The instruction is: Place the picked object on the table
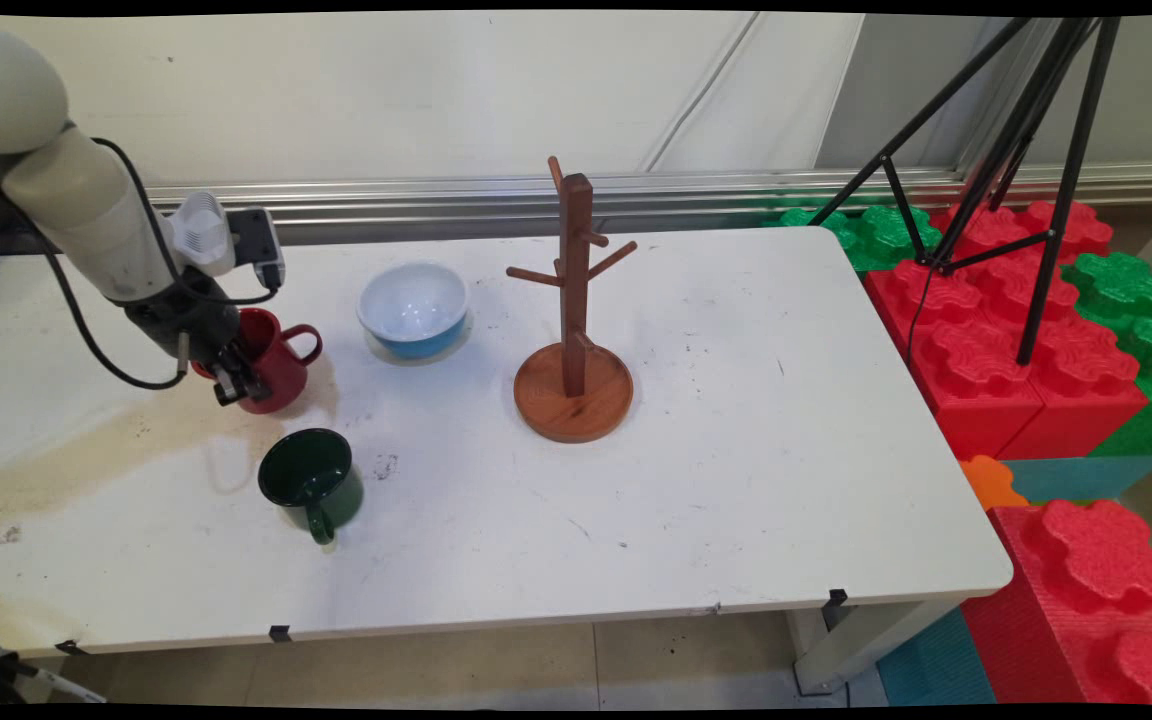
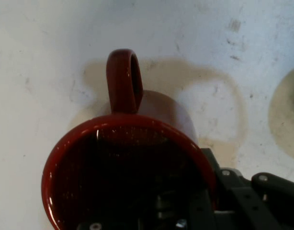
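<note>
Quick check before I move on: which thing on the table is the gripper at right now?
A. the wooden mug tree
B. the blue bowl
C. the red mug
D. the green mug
C. In the main view the gripper sits at the near rim of the red mug, and the hand view is filled by that mug's red rim and handle; the green mug, blue bowl and wooden mug tree stand apart from it.
</note>
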`<state>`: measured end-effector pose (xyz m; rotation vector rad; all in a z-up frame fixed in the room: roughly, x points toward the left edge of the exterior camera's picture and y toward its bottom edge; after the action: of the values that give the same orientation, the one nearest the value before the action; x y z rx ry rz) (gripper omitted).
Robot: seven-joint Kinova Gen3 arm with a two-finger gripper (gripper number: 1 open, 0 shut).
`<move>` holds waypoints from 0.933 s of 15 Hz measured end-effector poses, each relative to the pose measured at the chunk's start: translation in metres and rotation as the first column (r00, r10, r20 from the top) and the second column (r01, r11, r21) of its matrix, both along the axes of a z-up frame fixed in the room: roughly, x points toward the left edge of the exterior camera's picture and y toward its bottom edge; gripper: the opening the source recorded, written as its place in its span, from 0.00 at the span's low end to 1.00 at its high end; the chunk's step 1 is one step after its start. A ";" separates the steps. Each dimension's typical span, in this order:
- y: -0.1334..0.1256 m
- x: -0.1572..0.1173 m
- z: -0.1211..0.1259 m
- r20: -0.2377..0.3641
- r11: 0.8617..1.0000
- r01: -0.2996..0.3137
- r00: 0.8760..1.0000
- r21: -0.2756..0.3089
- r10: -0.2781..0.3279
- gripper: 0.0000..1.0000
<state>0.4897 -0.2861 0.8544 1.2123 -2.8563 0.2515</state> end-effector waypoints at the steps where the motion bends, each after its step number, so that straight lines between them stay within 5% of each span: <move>1: -0.002 0.000 -0.003 0.002 1.000 0.000 1.000 0.005 0.000 0.00; 14: -0.012 -0.001 -0.027 0.014 0.999 -0.002 1.000 0.033 0.002 0.00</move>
<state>0.4886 -0.2983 0.8277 1.2242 -2.8823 0.2140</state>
